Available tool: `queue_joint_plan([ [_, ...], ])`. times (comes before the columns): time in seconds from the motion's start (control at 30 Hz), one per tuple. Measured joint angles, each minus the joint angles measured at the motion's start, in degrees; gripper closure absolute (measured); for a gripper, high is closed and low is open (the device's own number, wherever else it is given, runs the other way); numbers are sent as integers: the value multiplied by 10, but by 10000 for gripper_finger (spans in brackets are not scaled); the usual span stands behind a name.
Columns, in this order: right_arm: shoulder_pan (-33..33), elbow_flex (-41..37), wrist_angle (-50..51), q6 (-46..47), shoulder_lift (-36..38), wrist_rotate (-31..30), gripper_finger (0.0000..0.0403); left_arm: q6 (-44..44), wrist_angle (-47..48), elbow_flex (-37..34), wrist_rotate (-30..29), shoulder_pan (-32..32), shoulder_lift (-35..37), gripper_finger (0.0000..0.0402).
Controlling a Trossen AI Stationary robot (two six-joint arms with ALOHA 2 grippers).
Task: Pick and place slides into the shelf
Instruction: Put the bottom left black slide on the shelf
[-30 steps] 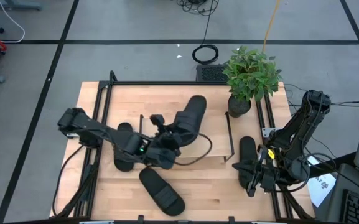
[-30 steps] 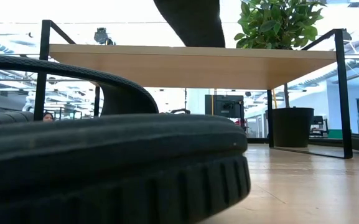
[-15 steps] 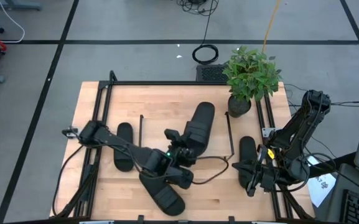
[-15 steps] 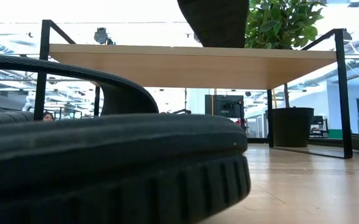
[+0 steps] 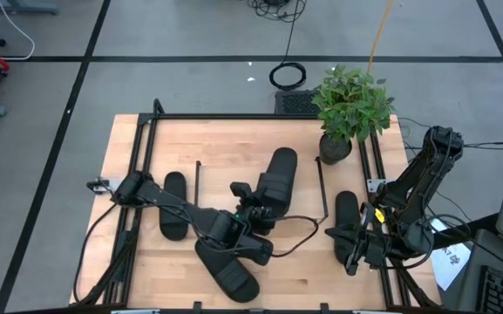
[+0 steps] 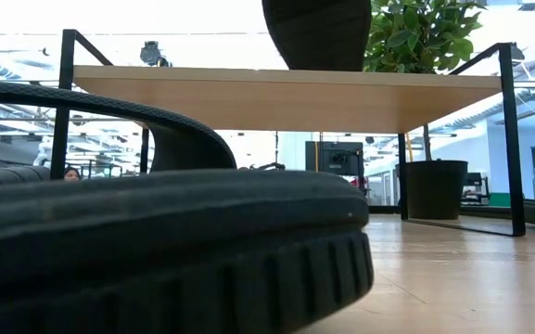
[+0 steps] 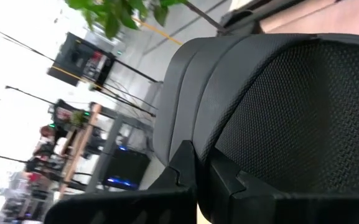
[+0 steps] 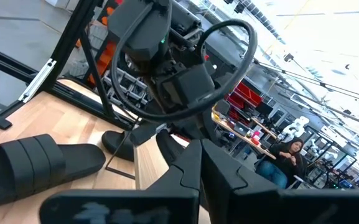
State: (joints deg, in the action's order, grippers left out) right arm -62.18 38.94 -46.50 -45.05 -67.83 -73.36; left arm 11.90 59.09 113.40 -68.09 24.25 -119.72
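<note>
One black slide [image 5: 277,177] lies lengthwise over the shelf's light wooden top [image 5: 220,174], toe toward the far edge. In the low view its end [image 6: 316,32] shows just above the top board [image 6: 276,93]; whether it rests there I cannot tell. My left gripper [image 5: 254,208] is shut on this slide's near end. Three other slides lie flat on the table. One [image 5: 173,206] is left of the shelf. One [image 5: 226,269] is near the front edge. One [image 5: 347,215] is right of the shelf, beside my shut right gripper [image 5: 353,244], which touches nothing. My left gripper holds the slide at its near end [image 5: 264,214], coming from the table's left and near side. In the left wrist view the ribbed strap [image 7: 185,93] and textured footbed [image 7: 291,124] fill the picture beyond the fingers [image 7: 185,171]. The gripper hides the contact itself.
A potted plant [image 5: 349,109] stands at the shelf's far right corner. Black rails [image 5: 142,166] run along the table's left and right sides. The left arm's cable [image 5: 295,235] loops over the shelf's near edge. A slide [image 6: 156,250] fills the low view's foreground. People show in the room beyond.
My left gripper has swung toward the table's right and slightly toward the near edge, carrying the slide. The slide has turned from slanting across the shelf to lying more nearly front-to-back, farther right on the top board. In the last half second it has hardly moved.
</note>
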Motion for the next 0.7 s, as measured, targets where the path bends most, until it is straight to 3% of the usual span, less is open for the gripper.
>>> queue_joint_plan([
  [0.7, 0, 0, 0, 0, 0, 1, 403, 13, 7, 0, 42, -14, -48, 400],
])
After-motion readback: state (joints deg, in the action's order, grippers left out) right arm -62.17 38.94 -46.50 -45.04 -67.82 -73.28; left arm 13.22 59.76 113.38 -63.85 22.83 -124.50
